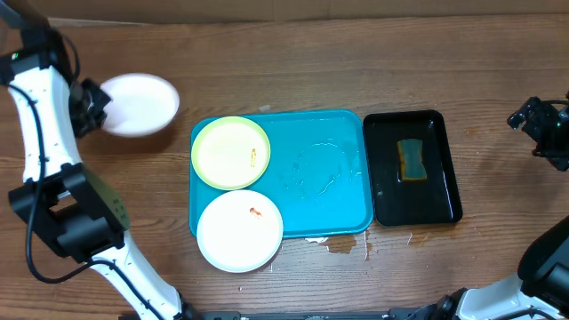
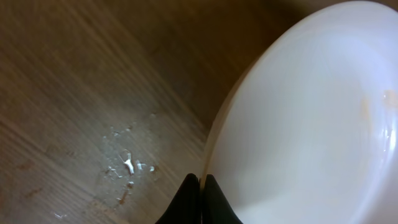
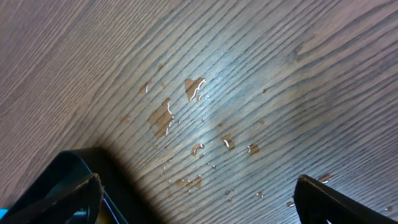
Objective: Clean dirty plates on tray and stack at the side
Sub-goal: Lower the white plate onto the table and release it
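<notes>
My left gripper (image 1: 96,108) (image 2: 200,183) is shut on the rim of a white plate (image 1: 140,104) (image 2: 311,124), held over the bare table left of the turquoise tray (image 1: 329,191). A faint orange trace shows near that plate's right side in the left wrist view. On the tray lie a pale yellow-green plate (image 1: 231,153) with a small smear and, nearer the front, a white plate (image 1: 240,229) with an orange-red smear, overhanging the tray's front rim. My right gripper (image 1: 538,124) (image 3: 199,199) is open over bare wet wood at the far right, holding nothing.
A narrow black tray (image 1: 444,200) stands right of the turquoise tray with a sponge (image 1: 412,159) in it. Water lies on the turquoise tray's right half, and drops (image 1: 342,244) (image 3: 165,118) wet the wood. Water drops (image 2: 127,165) lie beside the held plate.
</notes>
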Motion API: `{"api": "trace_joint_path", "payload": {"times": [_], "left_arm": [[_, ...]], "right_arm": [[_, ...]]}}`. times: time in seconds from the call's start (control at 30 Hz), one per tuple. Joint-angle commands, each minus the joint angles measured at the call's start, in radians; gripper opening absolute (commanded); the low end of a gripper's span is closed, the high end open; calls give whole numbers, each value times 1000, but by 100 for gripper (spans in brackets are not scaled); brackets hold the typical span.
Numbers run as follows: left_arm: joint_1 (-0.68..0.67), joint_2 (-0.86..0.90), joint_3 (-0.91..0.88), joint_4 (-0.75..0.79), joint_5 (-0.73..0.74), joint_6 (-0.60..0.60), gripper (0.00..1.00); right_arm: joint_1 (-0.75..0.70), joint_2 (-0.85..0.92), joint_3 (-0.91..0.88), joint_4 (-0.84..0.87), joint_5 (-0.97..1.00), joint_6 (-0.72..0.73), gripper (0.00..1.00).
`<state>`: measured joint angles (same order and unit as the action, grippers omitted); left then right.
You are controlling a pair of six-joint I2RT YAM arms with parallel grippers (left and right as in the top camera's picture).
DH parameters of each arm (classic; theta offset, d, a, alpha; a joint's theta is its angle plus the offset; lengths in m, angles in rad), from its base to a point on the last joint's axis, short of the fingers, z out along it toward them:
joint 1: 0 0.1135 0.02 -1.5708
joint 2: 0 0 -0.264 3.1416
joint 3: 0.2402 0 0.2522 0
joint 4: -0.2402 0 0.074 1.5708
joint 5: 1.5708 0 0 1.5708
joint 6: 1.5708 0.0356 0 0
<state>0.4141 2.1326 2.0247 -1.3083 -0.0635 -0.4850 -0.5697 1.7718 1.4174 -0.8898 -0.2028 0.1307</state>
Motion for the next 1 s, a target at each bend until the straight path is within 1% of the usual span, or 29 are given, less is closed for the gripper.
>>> {"api": "trace_joint_path", "payload": {"times": [0.0, 0.17, 0.33, 0.37, 0.4, 0.43, 0.47, 0.5, 0.57, 0.67, 0.7, 0.87, 0.97], "left_arm": [[12, -1, -110, 40, -45, -35, 4], [12, -1, -259, 161, -193, -35, 4], [12, -1, -314, 216, -209, -28, 4], [11, -1, -315, 221, -203, -28, 5], [11, -1, -315, 224, -193, -27, 15], [10, -1, -315, 225, -175, -16, 34], [10, -1, -314, 225, -143, 6, 60], [10, -1, -313, 230, -25, 109, 84], [10, -1, -303, 229, 121, 181, 100], [9, -2, -251, 162, 293, 198, 100], [7, -4, -233, 135, 323, 198, 100], [-24, -81, -194, -4, 346, 193, 90], [-58, -164, -194, -68, 344, 202, 88]], "right_arm": [[-3, -8, 10, 5, 1, 4, 100], [-3, -8, 10, 5, 1, 4, 100], [-3, -8, 10, 5, 1, 4, 100], [-3, -8, 10, 5, 1, 4, 100], [-3, -8, 10, 5, 1, 4, 100], [-3, -8, 10, 5, 1, 4, 100], [-3, -8, 10, 5, 1, 4, 100], [-3, -8, 10, 5, 1, 4, 100], [-3, -8, 10, 5, 1, 4, 100], [-3, -8, 10, 5, 1, 4, 100], [-3, -8, 10, 5, 1, 4, 100], [-3, -8, 10, 5, 1, 4, 100], [-3, -8, 10, 5, 1, 4, 100]]}}
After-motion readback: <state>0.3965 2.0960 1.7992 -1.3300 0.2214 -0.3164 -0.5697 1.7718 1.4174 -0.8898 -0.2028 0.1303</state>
